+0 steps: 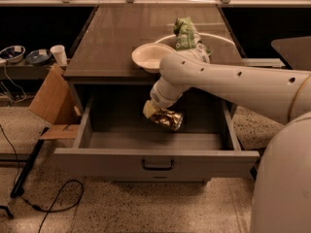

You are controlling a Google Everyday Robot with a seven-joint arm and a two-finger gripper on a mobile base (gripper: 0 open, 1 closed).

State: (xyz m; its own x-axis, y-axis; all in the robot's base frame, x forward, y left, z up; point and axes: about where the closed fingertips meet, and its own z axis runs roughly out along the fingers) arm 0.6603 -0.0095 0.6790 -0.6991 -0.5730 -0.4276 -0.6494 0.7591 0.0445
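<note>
Camera view: robot arm [233, 79] bends down from the right, past the wooden table [112, 38], into its open drawer [155, 157], which is pulled fully out so the interior can be reached. White bowl [147, 57] and green bag [184, 33] rest on the tabletop. Inside the drawer, the gripper [153, 112] is opening to let go of a shiny brown packet [169, 120].

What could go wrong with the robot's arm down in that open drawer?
The gripper is inside the open drawer, right at the shiny bag; a hard squeeze might crush it. The arm passes close by the white bowl at the edge of the table, so it might nudge the bowl off.
</note>
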